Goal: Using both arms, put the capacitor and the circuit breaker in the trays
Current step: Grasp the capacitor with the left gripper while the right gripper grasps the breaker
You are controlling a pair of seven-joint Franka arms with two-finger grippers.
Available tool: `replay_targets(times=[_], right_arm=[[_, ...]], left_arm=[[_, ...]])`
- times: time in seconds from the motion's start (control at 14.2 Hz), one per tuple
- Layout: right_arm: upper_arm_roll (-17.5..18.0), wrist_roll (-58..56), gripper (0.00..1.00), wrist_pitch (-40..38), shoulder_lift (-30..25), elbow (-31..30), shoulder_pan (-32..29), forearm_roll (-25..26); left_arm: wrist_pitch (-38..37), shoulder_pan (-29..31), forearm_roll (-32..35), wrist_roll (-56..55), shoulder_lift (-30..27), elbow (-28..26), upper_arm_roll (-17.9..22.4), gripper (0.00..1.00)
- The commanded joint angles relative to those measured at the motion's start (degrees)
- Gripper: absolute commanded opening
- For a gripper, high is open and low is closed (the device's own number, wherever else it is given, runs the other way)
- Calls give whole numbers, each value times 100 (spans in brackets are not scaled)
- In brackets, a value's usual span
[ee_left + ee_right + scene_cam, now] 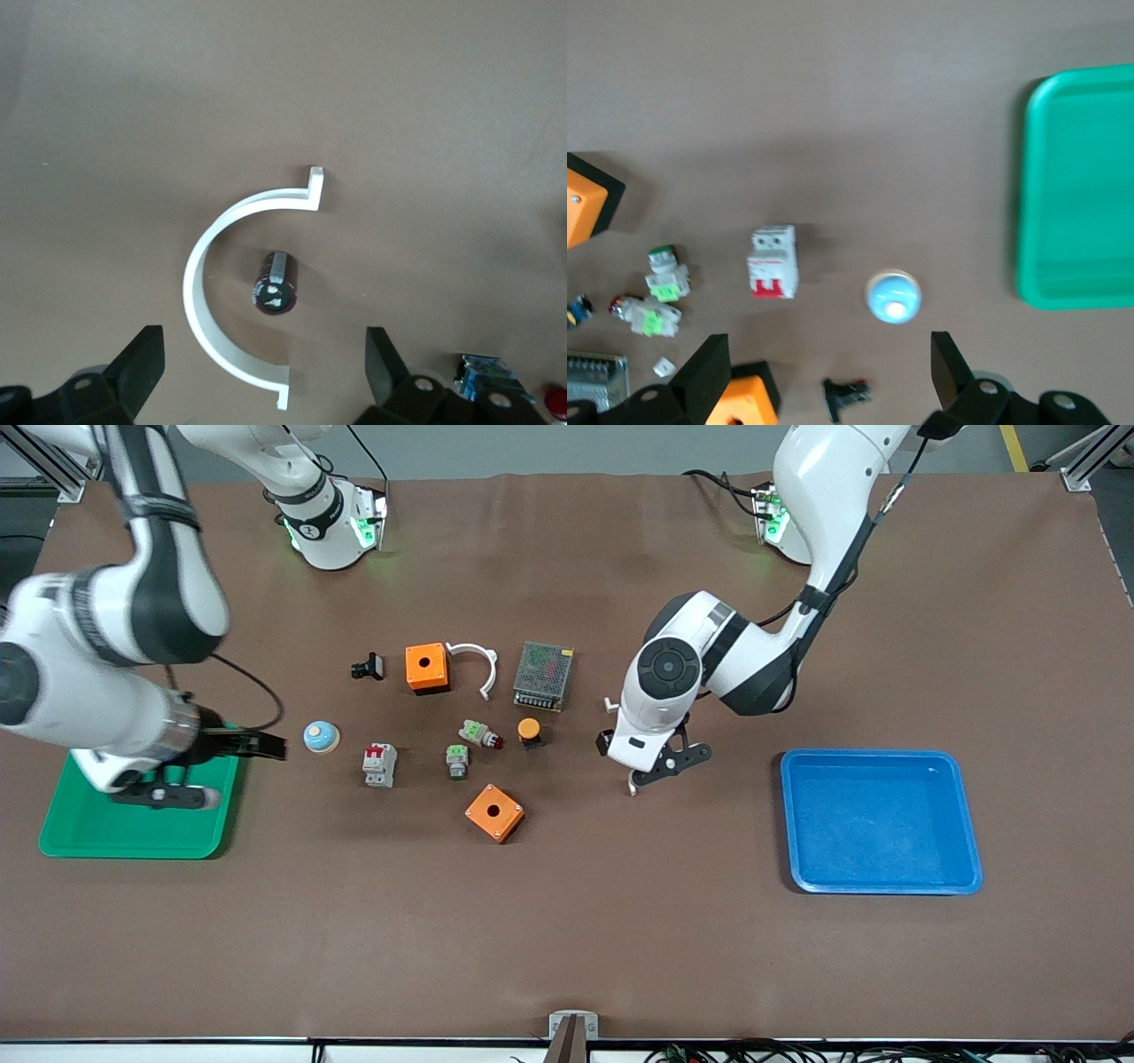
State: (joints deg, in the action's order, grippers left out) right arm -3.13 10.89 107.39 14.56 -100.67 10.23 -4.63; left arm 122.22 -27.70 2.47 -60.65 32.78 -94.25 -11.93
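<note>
- Two pickups are pending, by my judgement: neither task part is held or in a tray yet.
- The left end effector (264, 341) hovers low over the tabletop (620, 939), fingers spread, gripping nothing.
- In the left wrist view the capacitor (275, 283) stands on its end inside the curve of a white C-shaped clip (205, 257), apart from it.
- The next move calls for a straight descent with the fingers straddling the capacitor and missing the clip; it may tip.
- The right end effector (266, 746), also spread and empty, sits at the edge of the green tray (53, 841), beside a blue-domed bell (321, 736).
- The circuit breaker (379, 764) lies flat near the bell, toward the left arm's end, so the right arm must reach over and align with its narrow sides.
- The blue tray (886, 886) holds nothing.
</note>
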Motion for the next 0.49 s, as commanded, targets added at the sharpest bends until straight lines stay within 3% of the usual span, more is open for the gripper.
replay_targets(times=[0.0, 0.21, 0.42], right_arm=[[-47, 387, 100, 1130, -234, -1109, 452, -108], [-56, 467, 100, 2423, -147, -1823, 866, -108], [-65, 458, 100, 2831, 152, -1948, 1006, -30]], left_arm=[[661, -51, 122, -227, -79, -435, 7, 100], [1057, -86, 131, -316, -1, -664, 15, 99], [1708, -95, 139, -316, 122, -902, 33, 98]])
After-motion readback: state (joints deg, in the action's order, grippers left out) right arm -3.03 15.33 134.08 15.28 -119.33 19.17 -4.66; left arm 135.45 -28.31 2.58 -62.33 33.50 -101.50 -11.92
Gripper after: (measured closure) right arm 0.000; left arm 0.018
